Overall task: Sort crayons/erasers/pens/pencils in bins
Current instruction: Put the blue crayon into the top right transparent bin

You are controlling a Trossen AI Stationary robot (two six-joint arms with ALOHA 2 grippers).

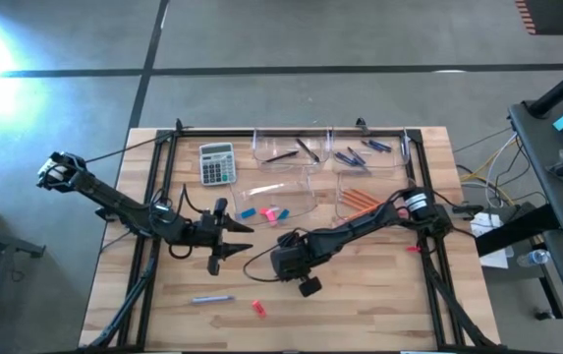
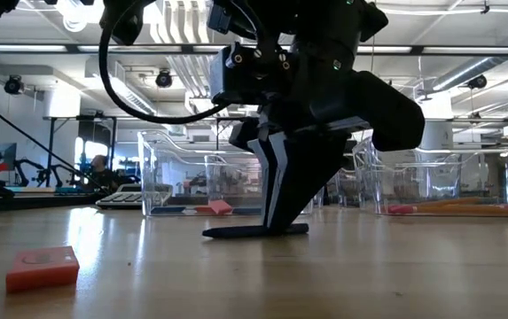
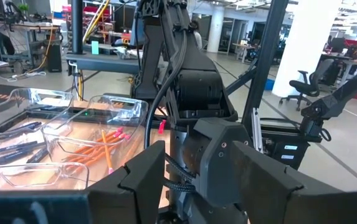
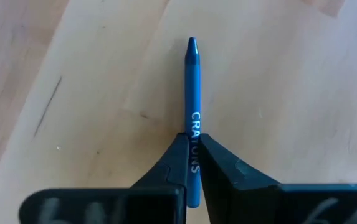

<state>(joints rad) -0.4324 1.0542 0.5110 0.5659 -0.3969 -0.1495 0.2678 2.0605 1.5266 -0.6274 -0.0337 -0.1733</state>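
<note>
I have the right gripper (image 4: 190,163) down on the wooden desk (image 1: 379,295), clamped on a blue crayon (image 4: 192,112) lying flat mid-desk. My left gripper (image 1: 224,236) hovers just beside it, fingers apart. Open desk lies toward the near edge, where a pink eraser (image 1: 258,308) sits. Behind are clear bins (image 1: 279,192): orange pencils (image 1: 360,202) in one, erasers (image 1: 261,211) in another.

Left hand (image 1: 224,244) crowds the right hand (image 1: 295,265); bare table (image 1: 360,305) lies beyond.
</note>
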